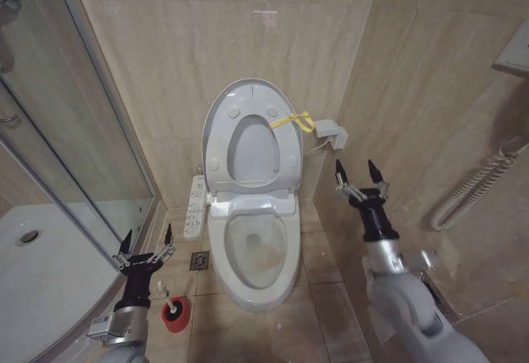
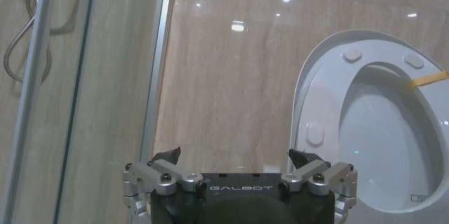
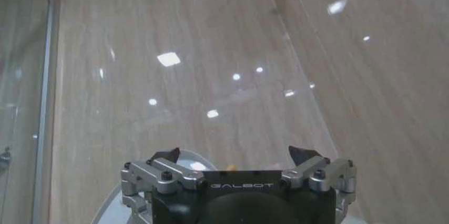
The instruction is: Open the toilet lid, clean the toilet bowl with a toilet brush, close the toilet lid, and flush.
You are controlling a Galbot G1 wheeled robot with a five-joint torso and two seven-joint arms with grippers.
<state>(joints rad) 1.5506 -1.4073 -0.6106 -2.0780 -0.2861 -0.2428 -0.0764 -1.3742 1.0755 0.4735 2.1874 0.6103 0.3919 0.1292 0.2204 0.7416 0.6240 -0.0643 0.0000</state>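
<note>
The toilet lid stands raised against the back wall, the seat up with it, a yellow loop at its edge. In the left wrist view the raised toilet lid shows beside the wall. Below it the toilet bowl lies uncovered, with brownish staining inside. The toilet brush stands in its red cup on the floor left of the bowl. My left gripper hangs open just above and left of the brush. My right gripper is open, raised to the right of the lid, holding nothing.
A glass shower screen and white tray stand at the left. A white control panel hangs beside the bowl, a floor drain below it. A wall socket and a coiled hose are on the right.
</note>
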